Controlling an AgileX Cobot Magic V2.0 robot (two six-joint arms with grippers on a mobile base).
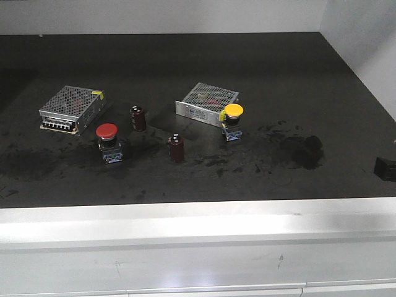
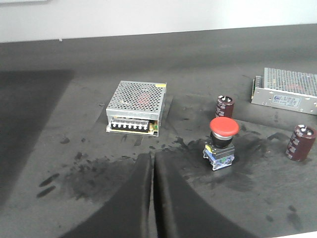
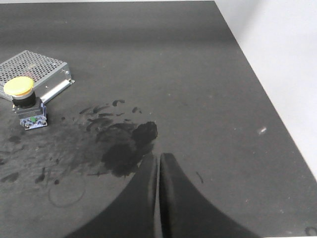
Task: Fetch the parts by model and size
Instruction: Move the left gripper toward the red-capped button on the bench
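Left wrist-mounted view had the left hand (image 2: 151, 163) nearest, its two dark fingers pressed together with only a thin seam between them, holding nothing, well above the bench (image 2: 44, 148). Just beyond it, a little to the right, stood the red switch (image 2: 221, 141), upright on its square base. That pose probably left its mushroom cap and neck free for a pinch. The right wrist view told the same of the right hand (image 3: 158, 161): fingers closed on each other, empty, above a scuffed patch. The yellow switch (image 3: 23, 101) stood upright well off to its far left.

In the front view the near capacitor (image 1: 176, 148) stood between the two switches. The far capacitor (image 1: 138, 117) stood just behind and right of the red one. The yellow switch sat against the near corner of the right metal box (image 1: 207, 102); touching or just beside, I could not tell. The left metal box (image 1: 71, 108) lay apart, behind and left of the red switch.

The mix seemed laid out so the wanted parts had to be chosen among others. One switch lay on each hand's side, suggesting one apiece. Neither was grasped yet.
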